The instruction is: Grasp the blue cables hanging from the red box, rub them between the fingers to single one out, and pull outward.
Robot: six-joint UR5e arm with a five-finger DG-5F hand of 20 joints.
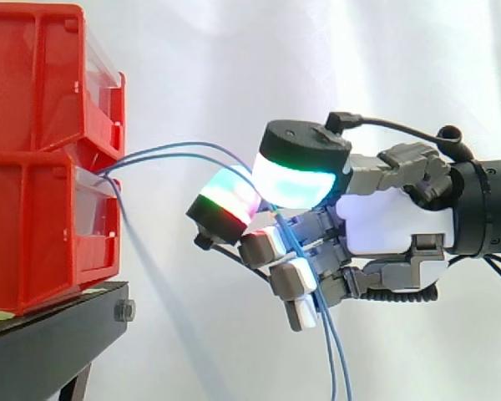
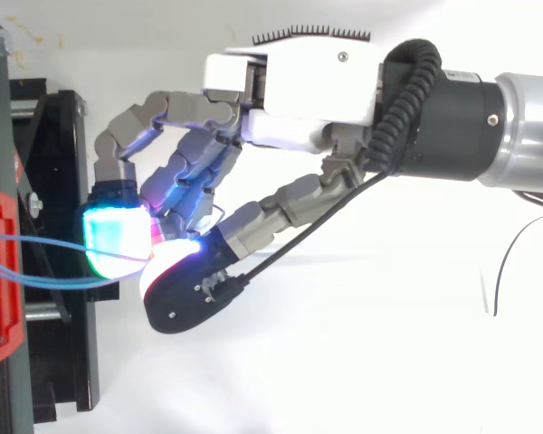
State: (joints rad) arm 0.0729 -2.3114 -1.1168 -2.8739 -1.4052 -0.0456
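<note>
Two thin blue cables (image 1: 179, 152) run from the front of the stacked red bins (image 1: 46, 150) out to my hand (image 1: 392, 221), which reaches in from the right. The thumb and a finger, pads glowing cyan and green-red, are curled and pinch the cables between them. Below the pinch the cables (image 1: 334, 359) hang down past the other curled fingers. In the top view the cables (image 2: 45, 262) leave the red bin (image 2: 4, 271) at the left edge and end between the glowing pads of the hand (image 2: 290, 99).
The red bins stand on a black stand (image 1: 58, 334) at the left. A white curtain fills the background. A thin dark cable (image 2: 507, 262) lies at the right on the white floor.
</note>
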